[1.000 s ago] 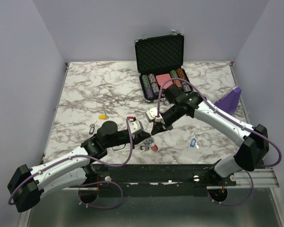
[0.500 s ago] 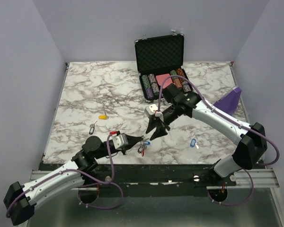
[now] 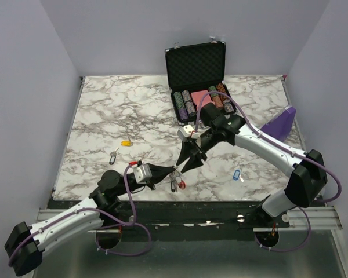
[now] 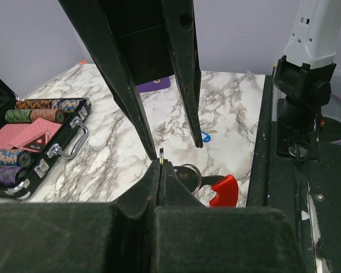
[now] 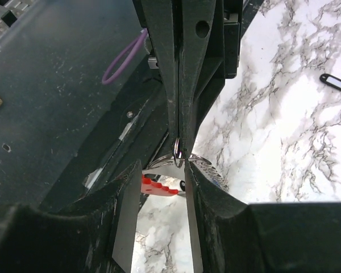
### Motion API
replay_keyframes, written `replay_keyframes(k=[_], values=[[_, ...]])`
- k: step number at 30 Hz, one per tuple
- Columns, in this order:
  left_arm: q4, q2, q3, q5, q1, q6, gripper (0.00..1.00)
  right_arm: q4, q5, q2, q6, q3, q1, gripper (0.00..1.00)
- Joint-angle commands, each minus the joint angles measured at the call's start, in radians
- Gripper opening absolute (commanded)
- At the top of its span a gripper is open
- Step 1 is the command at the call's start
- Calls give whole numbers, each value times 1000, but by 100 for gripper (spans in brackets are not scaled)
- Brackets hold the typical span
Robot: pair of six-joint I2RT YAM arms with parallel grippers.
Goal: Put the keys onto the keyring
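Although the keyring (image 3: 177, 183) hangs from the left gripper (image 3: 169, 171) near the table's (image 3: 104, 110) front edge, the top view shows the yellow-tagged key (image 3: 126, 142), another key (image 3: 113, 155) and the blue-tagged key (image 3: 238, 174) lying loose, so most threading remains. The left wrist view shows its jaws pressed together on thin ring metal. In the right wrist view, the right gripper (image 5: 162, 168) straddles that ring, jaws apart, gripping nothing.

Open chip case (image 3: 195, 66) far on marble table (image 3: 116, 104)
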Motion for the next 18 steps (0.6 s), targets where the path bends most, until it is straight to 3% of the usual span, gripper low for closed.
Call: replay_keyframes(k=[1,18], values=[[96,10,-5,14,8,-29,0,40,-47,9,33,-21,8,44],[50,25,27,-2,14,-86,0,105,-18,19,102,-35,24,25]])
